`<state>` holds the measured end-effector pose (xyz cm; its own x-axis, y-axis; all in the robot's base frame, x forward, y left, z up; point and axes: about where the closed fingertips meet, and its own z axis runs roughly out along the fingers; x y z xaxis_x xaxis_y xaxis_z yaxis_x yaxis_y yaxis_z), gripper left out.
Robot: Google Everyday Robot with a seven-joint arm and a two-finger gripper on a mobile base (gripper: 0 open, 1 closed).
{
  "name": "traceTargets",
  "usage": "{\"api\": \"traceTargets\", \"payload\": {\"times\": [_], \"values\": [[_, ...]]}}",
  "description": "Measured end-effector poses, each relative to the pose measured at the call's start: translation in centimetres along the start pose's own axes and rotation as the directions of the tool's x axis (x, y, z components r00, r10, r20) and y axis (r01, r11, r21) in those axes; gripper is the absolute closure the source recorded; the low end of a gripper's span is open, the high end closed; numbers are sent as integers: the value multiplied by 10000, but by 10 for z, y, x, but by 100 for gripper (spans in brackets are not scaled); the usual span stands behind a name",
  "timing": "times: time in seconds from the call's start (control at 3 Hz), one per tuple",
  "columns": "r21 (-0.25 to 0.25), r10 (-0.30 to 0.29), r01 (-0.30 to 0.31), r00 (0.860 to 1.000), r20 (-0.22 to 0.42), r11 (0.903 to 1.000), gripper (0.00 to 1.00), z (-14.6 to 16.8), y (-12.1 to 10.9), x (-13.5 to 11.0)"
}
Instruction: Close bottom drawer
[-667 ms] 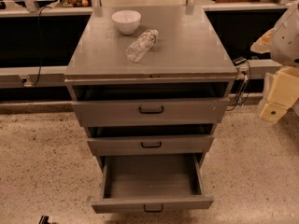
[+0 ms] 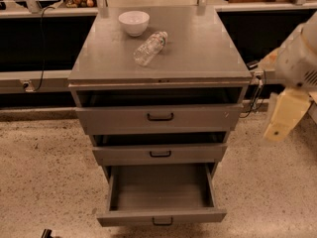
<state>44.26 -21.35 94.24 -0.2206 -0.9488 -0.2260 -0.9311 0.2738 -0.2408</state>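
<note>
The bottom drawer (image 2: 161, 192) sits at 6 o'clock, pulled well out of the cabinet with its grey inside bare. The end effector (image 2: 283, 117) hangs at 3 o'clock, off the cabinet's side and apart from it; wide or narrow, I cannot tell. A white bowl (image 2: 133, 22) and a toppled bottle (image 2: 150, 47) rest on the counter (image 2: 198, 48) at 12 o'clock

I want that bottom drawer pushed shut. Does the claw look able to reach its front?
Probably yes. The claw hangs right of the cabinet, and the bottom drawer stands pulled out with only floor between them; nothing visible blocks the way.
</note>
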Motion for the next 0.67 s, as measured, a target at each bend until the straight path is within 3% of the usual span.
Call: {"api": "traceTargets", "payload": {"times": [0.33, 0.67], "values": [[-242, -113, 126, 9985, 539, 9996, 0, 56, 27, 8], [-170, -4, 13, 9986, 522, 9999, 0, 84, 37, 16]]}}
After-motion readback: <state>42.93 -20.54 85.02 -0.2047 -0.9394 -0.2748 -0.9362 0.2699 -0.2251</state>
